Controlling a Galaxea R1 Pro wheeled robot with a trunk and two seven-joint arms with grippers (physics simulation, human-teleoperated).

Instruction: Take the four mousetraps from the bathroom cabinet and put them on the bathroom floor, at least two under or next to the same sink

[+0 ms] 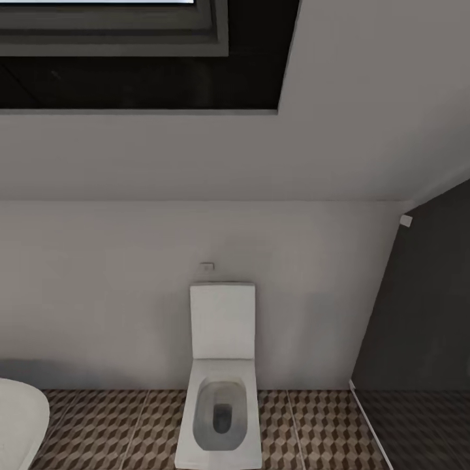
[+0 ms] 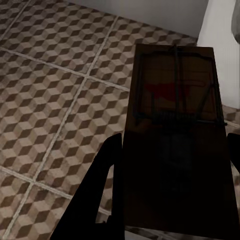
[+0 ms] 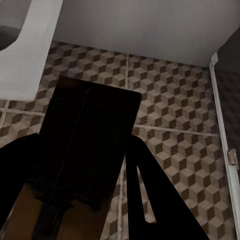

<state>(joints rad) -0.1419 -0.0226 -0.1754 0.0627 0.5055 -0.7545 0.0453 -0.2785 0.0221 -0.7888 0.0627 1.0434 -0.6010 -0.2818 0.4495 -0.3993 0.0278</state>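
Patterned cube tiles in brown, beige and white cover the bathroom floor (image 1: 117, 431), with pale grout lines crossing it. From my head camera I see a smooth grey wall, a dark window recess above, and a squarish white toilet (image 1: 220, 418) standing against that wall, its flat cistern (image 1: 222, 321) upright behind the bowl. A rounded white rim (image 1: 19, 421) curves in at the lower left; I can't tell what fixture it belongs to. To the right a pale strip (image 1: 371, 424) marks the edge of a darker tinted floor.

My left gripper (image 2: 170, 200) has its black fingers (image 2: 102, 190) closed on either side of a mousetrap (image 2: 175, 120), a flat rectangular board lying between the jaws with dark wire spring and a red spot on top. Open tile spreads beyond and beside the jaws, and a white edge stands just past the board's far corner.

My right gripper (image 3: 75, 200) likewise clamps a second mousetrap (image 3: 90, 135), a dark flat board seen from its shaded side, held between the fingers (image 3: 150, 195). Beyond it lies clear tile, white porcelain to one side, the pale threshold strip to the other
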